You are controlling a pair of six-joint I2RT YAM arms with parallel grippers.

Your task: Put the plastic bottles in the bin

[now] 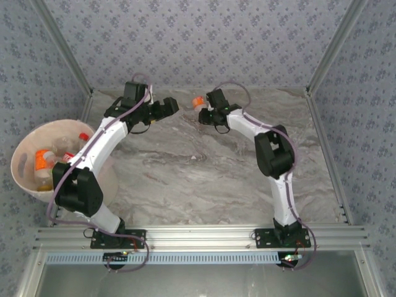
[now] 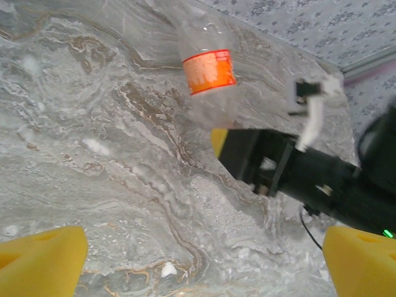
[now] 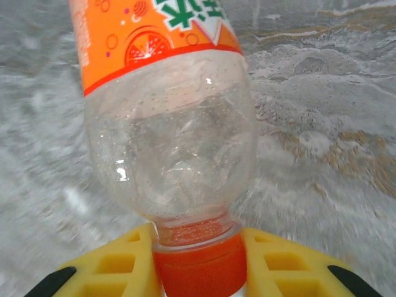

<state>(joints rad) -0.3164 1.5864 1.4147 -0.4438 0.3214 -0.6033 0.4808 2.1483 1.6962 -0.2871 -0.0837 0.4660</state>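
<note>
A small clear plastic bottle (image 3: 173, 142) with an orange label and an orange cap (image 3: 199, 263) is held by the right gripper (image 3: 201, 275). The gripper's yellow fingers (image 3: 124, 269) are closed against either side of the cap. The body of the bottle is pointed away from the wrist, over the marbled grey table (image 1: 185, 179). Whether its base touches the surface cannot be told.

In the top view this gripper and the bottle are placed at the far middle of the table. The orange label is visible just beyond the fingers.

The left gripper (image 1: 170, 106) is positioned near the right one, facing it across a small gap. Its jaws are spread wide, and nothing is held between its yellow fingertips (image 2: 40, 260). In the left wrist view the held bottle is seen ahead of them, rising out of the black body of the other gripper.

A large pale pink round plastic bin (image 1: 21, 143) is set at the left edge of the table, just beside the left arm and well apart from the held bottle. Several bottles (image 1: 43, 159) are lying inside it, one with an orange label and one with a red cap.
</note>
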